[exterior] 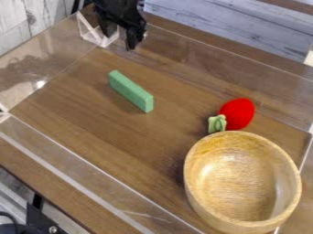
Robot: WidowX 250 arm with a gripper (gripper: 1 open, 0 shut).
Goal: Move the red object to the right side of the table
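A: The table (86, 128) looks like brown wood-grain with a faint sheen, and its walls (37, 55) are clear, glossy acrylic.

B: The bowl (242, 183) is pale, smooth wood. The red object (237, 111) seems felt-like and matt, the green block (131, 91) smooth and matt.

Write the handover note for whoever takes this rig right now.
Gripper: jaws open, holding nothing, at the far left end of the table.
Red object: on the right side, just beyond the wooden bowl, free of the gripper.
Green block: lies mid-table, apart from both.
Done: the red object appears placed on the right.
Left: probably nothing except confirming the placement.
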